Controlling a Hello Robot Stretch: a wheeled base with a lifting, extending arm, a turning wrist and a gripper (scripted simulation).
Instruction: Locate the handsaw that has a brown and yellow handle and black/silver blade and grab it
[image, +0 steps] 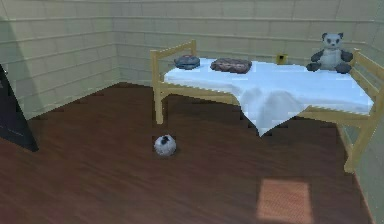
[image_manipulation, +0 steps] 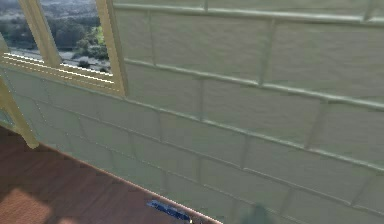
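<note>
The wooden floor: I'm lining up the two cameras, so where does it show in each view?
Forward view: the wooden floor covers the lower half, in front of and under the bed.
Arm side view: the wooden floor takes the bottom left corner, below the window.
Shared landmark: the pale green panelled wall that the floor runs up to.
</note>
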